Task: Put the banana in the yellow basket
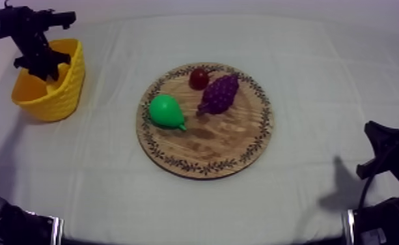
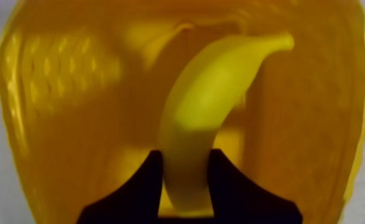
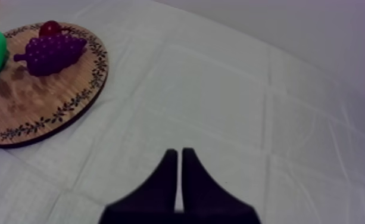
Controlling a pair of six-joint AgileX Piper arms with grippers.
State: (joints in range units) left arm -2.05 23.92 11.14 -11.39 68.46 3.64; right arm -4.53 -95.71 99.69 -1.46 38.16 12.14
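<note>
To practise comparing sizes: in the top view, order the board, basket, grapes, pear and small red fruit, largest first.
1. board
2. basket
3. grapes and pear look about alike, so unranked
4. small red fruit

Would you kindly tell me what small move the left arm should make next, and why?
Probably open the jaws of the left gripper and let go. They are shut on the lower end of the banana, which hangs inside the yellow basket with the basket's walls all around it, so a release should drop it in.
</note>
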